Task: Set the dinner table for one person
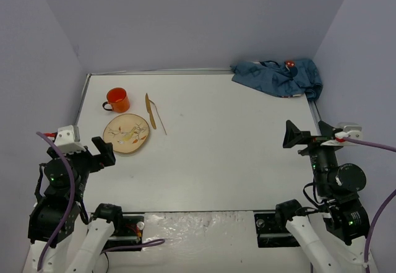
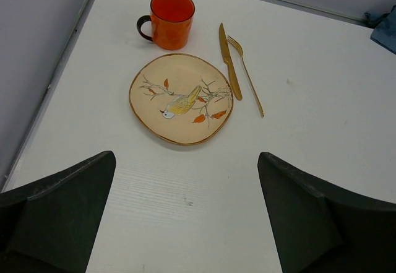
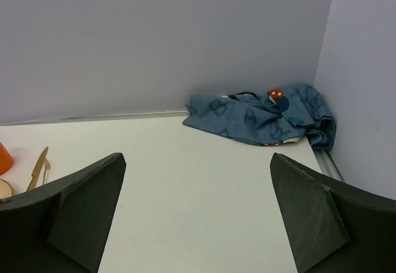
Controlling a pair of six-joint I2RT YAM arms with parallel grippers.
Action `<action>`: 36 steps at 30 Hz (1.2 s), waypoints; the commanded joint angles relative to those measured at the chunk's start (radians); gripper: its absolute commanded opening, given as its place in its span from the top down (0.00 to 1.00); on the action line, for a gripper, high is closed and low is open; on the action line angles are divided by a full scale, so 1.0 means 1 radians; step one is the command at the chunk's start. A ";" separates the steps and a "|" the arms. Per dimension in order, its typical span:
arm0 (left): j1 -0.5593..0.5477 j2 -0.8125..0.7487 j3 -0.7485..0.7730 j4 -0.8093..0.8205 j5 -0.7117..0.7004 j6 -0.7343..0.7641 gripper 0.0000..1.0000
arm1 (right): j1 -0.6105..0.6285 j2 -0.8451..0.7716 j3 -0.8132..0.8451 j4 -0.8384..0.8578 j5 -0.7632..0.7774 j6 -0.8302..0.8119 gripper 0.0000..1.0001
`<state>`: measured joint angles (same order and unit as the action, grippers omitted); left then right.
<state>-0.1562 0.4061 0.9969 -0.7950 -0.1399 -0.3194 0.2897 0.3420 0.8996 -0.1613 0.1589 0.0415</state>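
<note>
The white dinner table (image 1: pixel 229 149) fills the view. A cream plate with a bird picture (image 1: pixel 126 134) (image 2: pixel 181 98) lies at its left. An orange mug (image 1: pixel 117 99) (image 2: pixel 171 19) stands just behind the plate. A gold knife (image 1: pixel 150 112) (image 2: pixel 229 60) and gold fork (image 1: pixel 158 117) (image 2: pixel 245 73) lie side by side to the plate's right. My left gripper (image 1: pixel 104 151) (image 2: pixel 185 161) is open and empty, near the plate's front edge. My right gripper (image 1: pixel 291 134) (image 3: pixel 197 161) is open and empty, at the right side, above bare tabletop.
A crumpled blue cloth mat (image 1: pixel 278 77) (image 3: pixel 263 117) lies in the far right corner against the wall. Grey walls close off the left, back and right. A thin metal rim (image 1: pixel 83 93) edges the table.
</note>
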 commanded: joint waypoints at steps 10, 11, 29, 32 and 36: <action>0.000 0.419 0.042 0.261 0.131 -0.086 0.03 | 0.005 0.739 0.220 0.149 0.036 0.266 0.00; 0.000 0.450 0.048 0.288 0.134 -0.092 0.03 | 0.005 0.824 0.266 0.150 0.039 0.260 0.00; 0.134 0.595 0.060 0.289 0.240 -0.074 0.03 | -0.072 1.863 0.950 0.368 -0.065 -0.074 0.01; 0.135 0.588 0.044 0.285 0.237 -0.074 0.03 | -0.079 1.968 1.030 0.387 -0.068 -0.092 0.02; 0.138 0.593 0.040 0.283 0.235 -0.080 0.03 | -0.094 2.081 1.126 0.419 -0.072 -0.104 0.04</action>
<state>-0.0257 1.0058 1.0323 -0.5495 0.0978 -0.4042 0.2083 2.3742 1.9284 0.1589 0.1015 -0.0219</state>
